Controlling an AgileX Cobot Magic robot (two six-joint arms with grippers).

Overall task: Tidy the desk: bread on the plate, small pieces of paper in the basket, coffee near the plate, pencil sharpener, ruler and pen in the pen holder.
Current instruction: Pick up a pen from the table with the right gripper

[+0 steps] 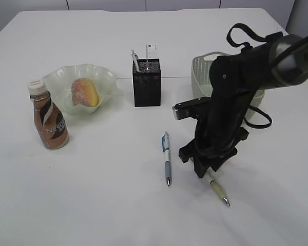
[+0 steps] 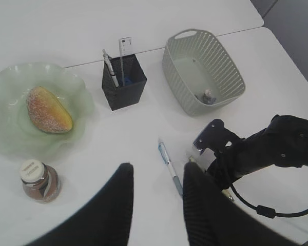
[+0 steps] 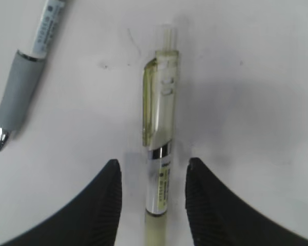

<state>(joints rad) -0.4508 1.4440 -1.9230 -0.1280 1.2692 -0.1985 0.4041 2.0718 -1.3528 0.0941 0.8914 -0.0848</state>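
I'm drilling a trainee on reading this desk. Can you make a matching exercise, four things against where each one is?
1 bread
2 ruler
3 coffee bottle
4 yellow pen

A between the right gripper fingers, on the table
B on the glass plate
C standing left of the plate
D upright in the black pen holder

Pairs: 1-B, 2-D, 3-C, 4-A

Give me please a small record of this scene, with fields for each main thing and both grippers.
bread: on the plate
coffee bottle: upright, beside the plate
pen holder: holds a ruler and a pen
blue pen: lying on the table
yellow pen: lying between the open fingers of the right gripper, not gripped
basket: small things inside
left gripper: open, empty, above the table
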